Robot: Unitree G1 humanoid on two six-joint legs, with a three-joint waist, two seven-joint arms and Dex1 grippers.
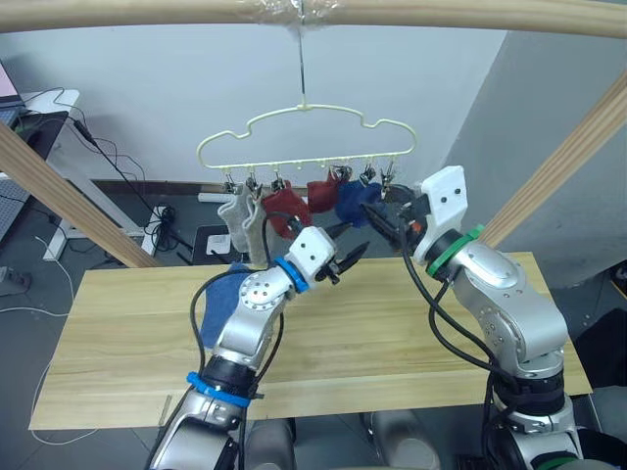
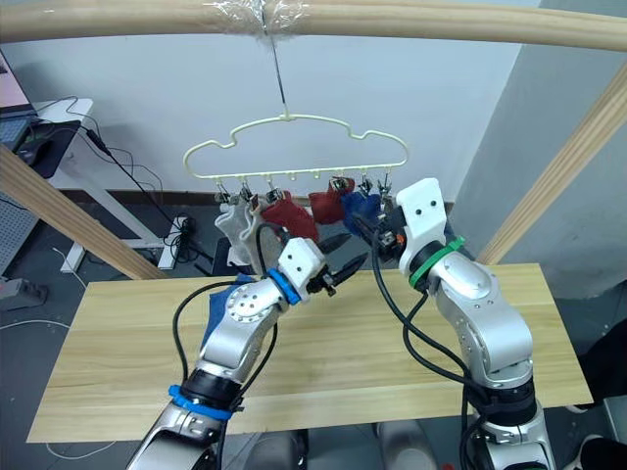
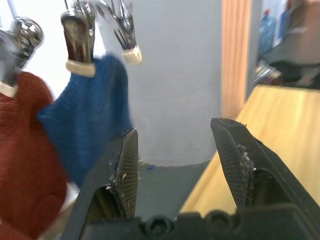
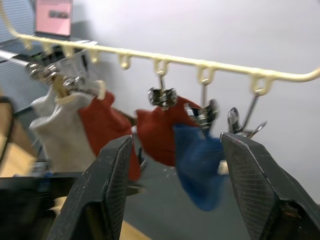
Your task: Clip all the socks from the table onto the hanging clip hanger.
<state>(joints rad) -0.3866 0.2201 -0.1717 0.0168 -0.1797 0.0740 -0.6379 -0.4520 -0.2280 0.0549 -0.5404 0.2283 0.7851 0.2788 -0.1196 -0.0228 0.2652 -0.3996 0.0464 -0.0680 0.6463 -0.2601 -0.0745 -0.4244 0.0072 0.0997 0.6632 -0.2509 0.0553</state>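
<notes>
Your table (image 1: pixel 392 333) of pale planks stands before a grey wall (image 1: pixel 176 88); cables (image 1: pixel 147 211) trail below. Both grippers, left (image 3: pixel 175 165) and right (image 4: pixel 175 170), gape empty.

No text, label or number can be read anywhere.

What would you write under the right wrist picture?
Open right gripper facing grey, red and blue socks clipped on the yellow clip hanger.

A thick wooden pole (image 1: pixel 147 10) is seen spanning the top, with slanted wooden poles (image 1: pixel 59 191) at either side. Black cables (image 1: pixel 122 162) are trailed across the floor beside a white desk (image 1: pixel 59 103).
</notes>
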